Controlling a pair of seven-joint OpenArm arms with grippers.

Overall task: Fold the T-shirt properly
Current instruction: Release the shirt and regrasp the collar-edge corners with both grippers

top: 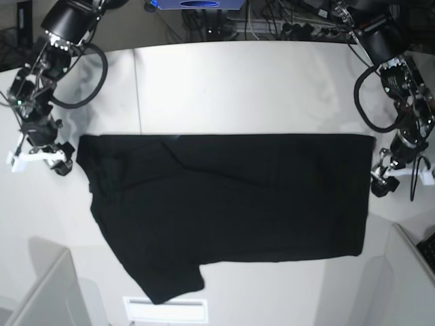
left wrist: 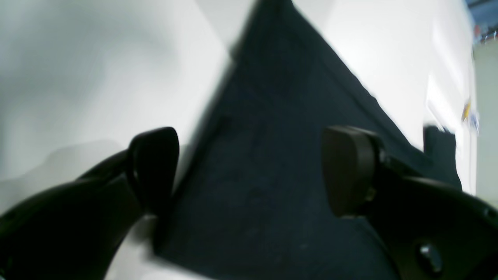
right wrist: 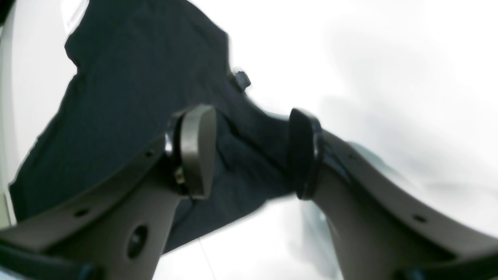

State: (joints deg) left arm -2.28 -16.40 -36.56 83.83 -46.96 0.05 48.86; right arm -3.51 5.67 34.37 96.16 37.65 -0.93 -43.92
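T-shirt (top: 231,204) black, plain side up, spread flat

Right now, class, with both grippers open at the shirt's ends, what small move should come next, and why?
Probably lower both grippers and close on the cloth. The T-shirt lies flat on the table, already folded along its far edge; the left gripper and right gripper hang open at its far corners, gripping nothing.

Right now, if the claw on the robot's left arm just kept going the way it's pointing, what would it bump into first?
Most likely the black T-shirt. The left tool is open and, in its own camera view, the dark cloth fills the space between and ahead of its fingers. The picture is blurred, so how far off the cloth lies is unclear.
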